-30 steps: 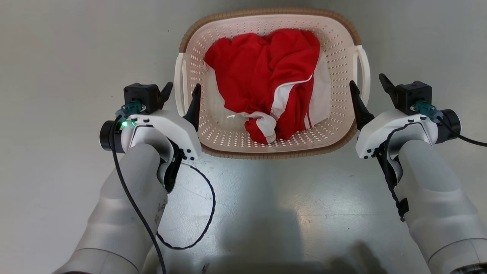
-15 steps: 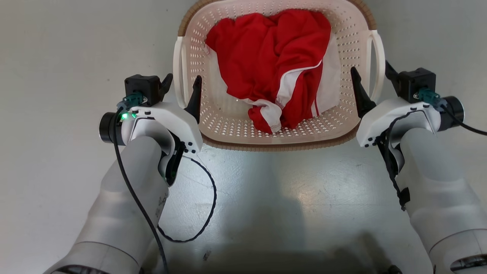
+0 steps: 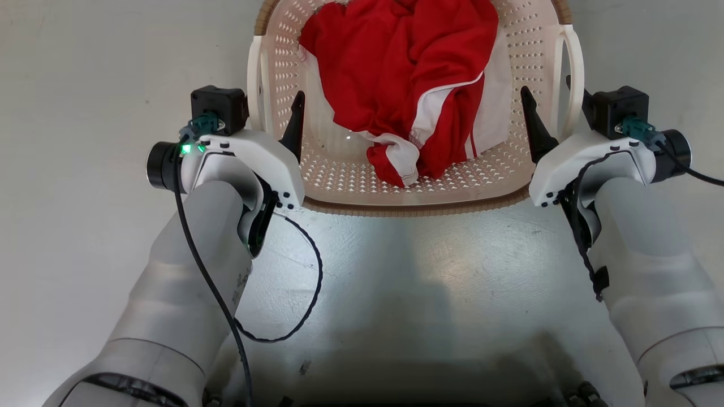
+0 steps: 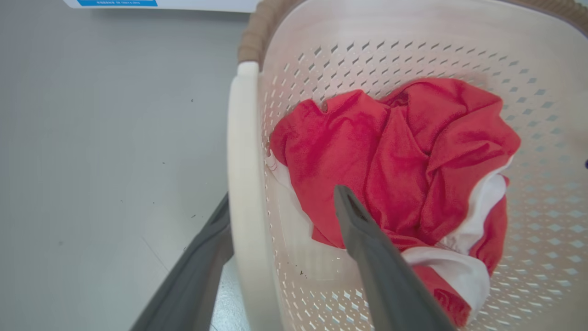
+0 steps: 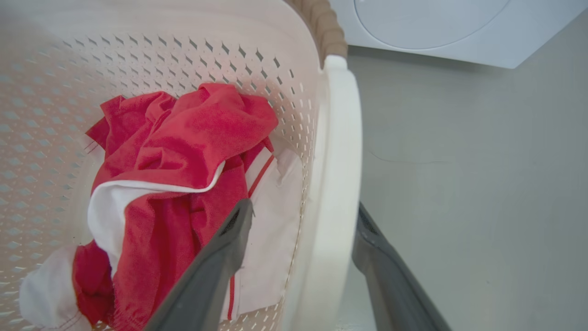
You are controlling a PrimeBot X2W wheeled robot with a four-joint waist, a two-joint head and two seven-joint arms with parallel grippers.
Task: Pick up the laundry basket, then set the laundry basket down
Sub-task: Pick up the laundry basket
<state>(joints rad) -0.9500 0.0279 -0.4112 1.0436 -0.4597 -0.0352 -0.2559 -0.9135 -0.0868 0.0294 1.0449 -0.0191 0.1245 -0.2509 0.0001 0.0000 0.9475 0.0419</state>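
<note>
The laundry basket (image 3: 350, 175) sits on the grey floor (image 3: 85, 113) straight in front of the robot, between its two arms, with the far end cut off at the top of the head view. Its brown woven rim (image 3: 407, 208) runs along the near edge. A crumpled red and white garment (image 3: 396, 68) lies inside, heaped toward the far half of the perforated bottom.

The left jaws stand open astride the left loop handle (image 4: 243, 161). One dark finger (image 4: 376, 257) reaches inside the basket above the cloth. The other (image 4: 197, 276) lies outside, close against the handle's outer face. From here I cannot say whether it quite touches. The inner finger stands clear of the handle, so nothing is pinched.

The right jaws are set the same way over the right loop handle (image 5: 337, 161). They gape wide, with one finger (image 5: 216, 266) inside over the white part of the garment and the other (image 5: 386, 276) outside, beside the handle. They hold nothing either.

A green light (image 3: 185, 149) glows on the left wrist, and a black cable (image 3: 308, 294) loops down from it over the floor. Beyond the basket's far right corner, the right wrist view catches the white front of a washing machine (image 5: 436, 27).
</note>
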